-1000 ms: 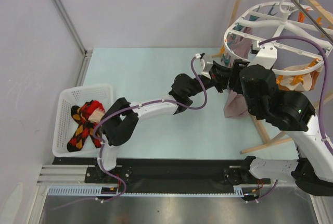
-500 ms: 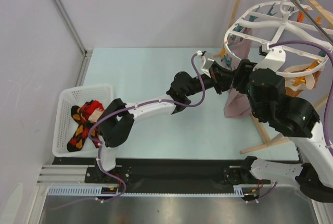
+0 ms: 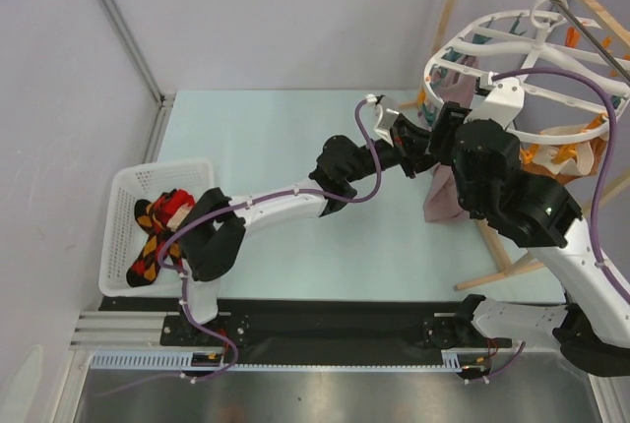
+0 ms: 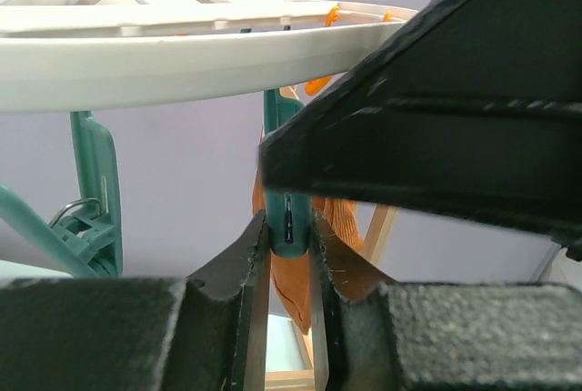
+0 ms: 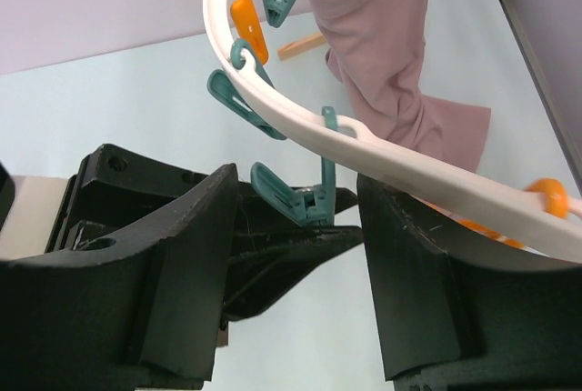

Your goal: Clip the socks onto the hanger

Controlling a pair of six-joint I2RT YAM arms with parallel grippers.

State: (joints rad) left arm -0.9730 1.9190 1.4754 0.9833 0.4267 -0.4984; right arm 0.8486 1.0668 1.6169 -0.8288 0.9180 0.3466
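Observation:
The socks (image 3: 157, 236), black with red, orange and yellow diamonds, lie in the white basket (image 3: 123, 197) at the left, far from both grippers. The hanger (image 3: 532, 49), a white ring with teal and orange clips, hangs at the right; its rim shows in the left wrist view (image 4: 182, 64) and the right wrist view (image 5: 382, 150). My left gripper (image 3: 418, 140) reaches under the rim and is shut (image 4: 289, 241) on a hanging teal clip (image 4: 287, 214). My right gripper (image 3: 443, 133) is open (image 5: 296, 182) around that same clip (image 5: 305, 198), not touching it.
A mauve-pink cloth (image 3: 448, 192) hangs from the ring, also in the right wrist view (image 5: 382, 55). An orange-brown garment (image 3: 566, 148) hangs further right, behind the clip in the left wrist view (image 4: 291, 291). Wooden rack poles (image 3: 507, 271) stand under the hanger.
Both grippers have stayed almost in place at the ring's near rim. The socks have not moved.

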